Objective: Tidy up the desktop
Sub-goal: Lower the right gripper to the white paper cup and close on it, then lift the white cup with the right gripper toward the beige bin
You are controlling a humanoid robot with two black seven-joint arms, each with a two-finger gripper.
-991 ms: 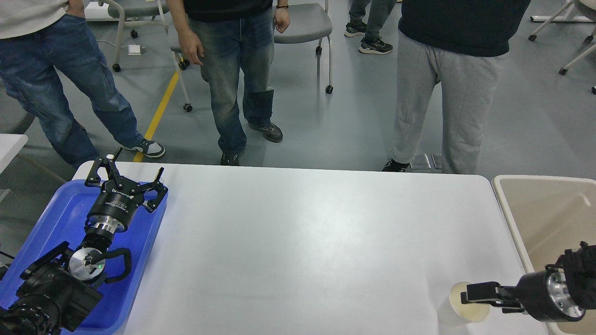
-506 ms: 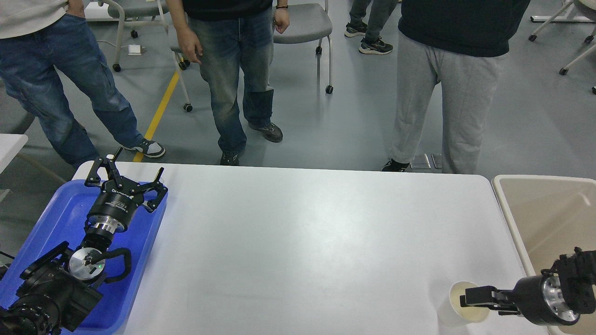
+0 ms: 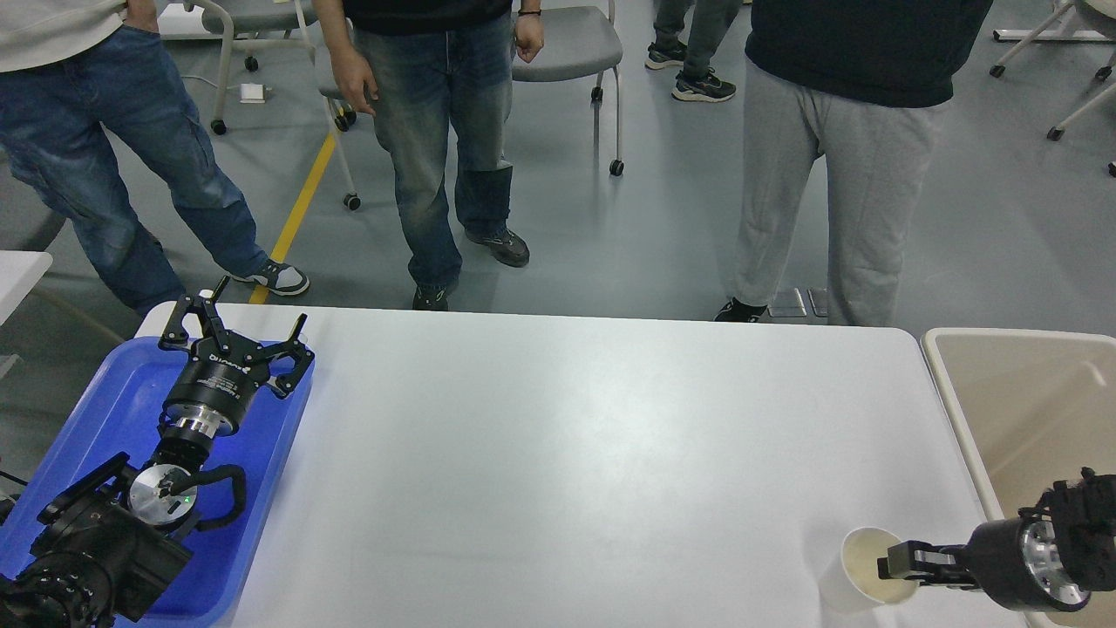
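Here, the white counter is seen filling the middle of the head view, running from the blue tray at its left edge to the beige bin on the right. A white paper cup is stood at the near right corner. The right pincer is placed at the cup's rim; its spread cannot be told. The left pincer is held wide apart above the tray's far end.

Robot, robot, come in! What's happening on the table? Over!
Left end effector open over tray. Right end effector at cup rim, grip unclear. Desktop otherwise bare.
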